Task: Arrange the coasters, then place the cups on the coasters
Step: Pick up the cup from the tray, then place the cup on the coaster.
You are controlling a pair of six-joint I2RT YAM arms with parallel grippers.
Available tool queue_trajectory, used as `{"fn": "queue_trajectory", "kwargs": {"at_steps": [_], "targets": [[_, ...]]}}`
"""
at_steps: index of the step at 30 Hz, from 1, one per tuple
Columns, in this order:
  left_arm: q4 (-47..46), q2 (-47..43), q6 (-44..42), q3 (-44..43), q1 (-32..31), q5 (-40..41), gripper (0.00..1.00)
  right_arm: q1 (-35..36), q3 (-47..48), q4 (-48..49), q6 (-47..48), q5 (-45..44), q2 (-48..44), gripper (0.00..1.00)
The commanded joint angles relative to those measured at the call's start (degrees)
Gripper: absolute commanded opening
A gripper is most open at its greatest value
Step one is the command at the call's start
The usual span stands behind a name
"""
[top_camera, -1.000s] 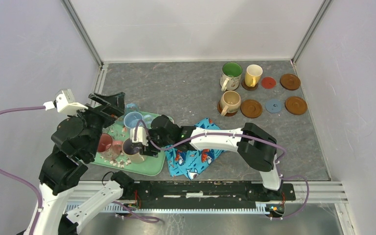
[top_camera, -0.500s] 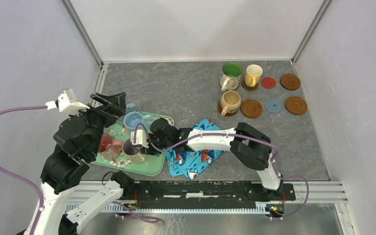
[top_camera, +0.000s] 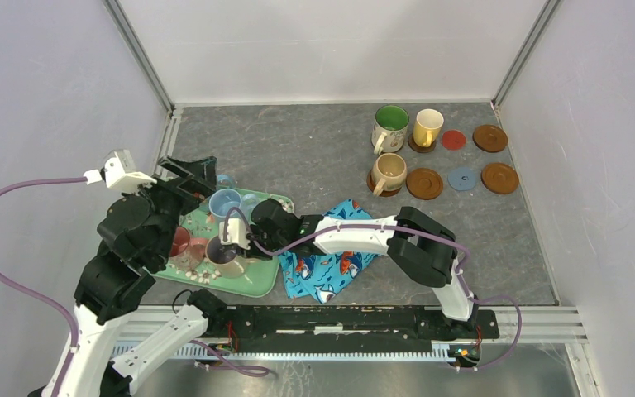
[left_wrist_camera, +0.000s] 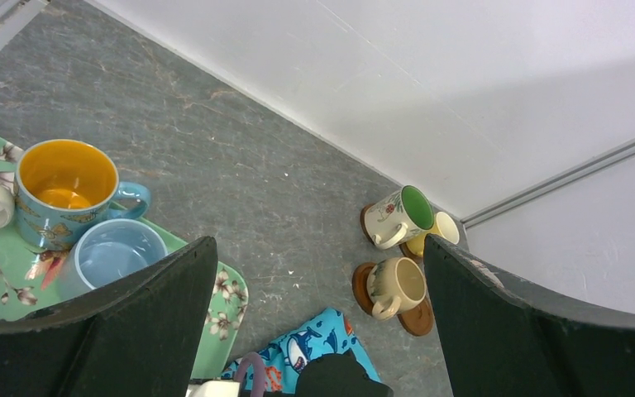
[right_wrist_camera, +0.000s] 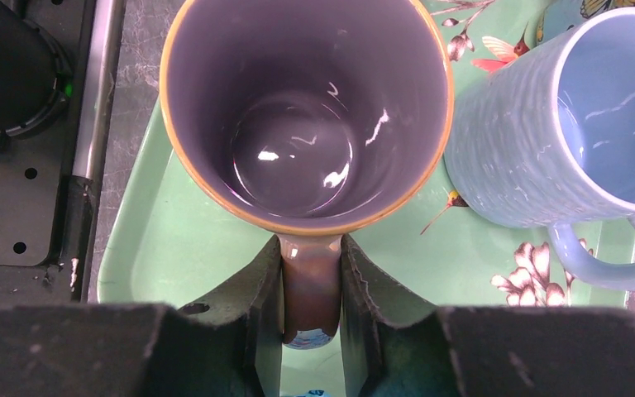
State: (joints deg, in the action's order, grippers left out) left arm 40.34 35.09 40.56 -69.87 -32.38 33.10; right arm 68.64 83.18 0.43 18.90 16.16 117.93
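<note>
Over the last second the right hand (right_wrist_camera: 312, 269) has pushed a little further in over the green tray (right_wrist_camera: 174, 248) and drawn its fingers together. They now pinch the handle (right_wrist_camera: 310, 302) of the lilac-lined mug (right_wrist_camera: 306, 107) from both sides. The mug itself has not shifted: its base is on the tray, just beside the light blue mug (right_wrist_camera: 537, 132). That reads as the grasp being made and the lift not yet begun, with this mug likely the 4th to go across. The left hand (left_wrist_camera: 318, 248) hangs spread wide above the tray's far end, holding nothing. At the far right of the worktop (top_camera: 314, 157) 3 mugs (top_camera: 390, 172) sit on coasters and 5 coasters (top_camera: 424, 183) lie bare, well apart from the tray, with the fish-print cloth (top_camera: 331, 269) between. The lilac-lined mug stands upright, its long axis vertical and its mouth open to the ceiling. Its handle points sideways, toward the right hand and the cloth, the loop standing on edge between the fingers. Carried level, it should land upright on a bare coaster.
</note>
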Motion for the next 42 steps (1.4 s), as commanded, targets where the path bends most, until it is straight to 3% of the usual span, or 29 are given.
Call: {"fn": "queue_trajectory", "kwargs": {"at_steps": [1, 24, 42], "targets": [[-2.46, 0.06, -0.53, 0.45, -0.23, 1.10, 1.00, 0.38, 2.05, -2.58, 0.80, -1.22, 0.20, 0.00], [-5.35, -0.03, -0.54, 3.21, -0.23, -0.02, 1.00, -5.08, -4.33, 1.60, -9.59, -7.37, -14.44, 0.00], [-12.49, 2.14, -4.13, 7.72, -0.23, -8.20, 1.00, -18.52, -4.75, -2.35, -15.47, -15.17, -27.75, 0.00]]}}
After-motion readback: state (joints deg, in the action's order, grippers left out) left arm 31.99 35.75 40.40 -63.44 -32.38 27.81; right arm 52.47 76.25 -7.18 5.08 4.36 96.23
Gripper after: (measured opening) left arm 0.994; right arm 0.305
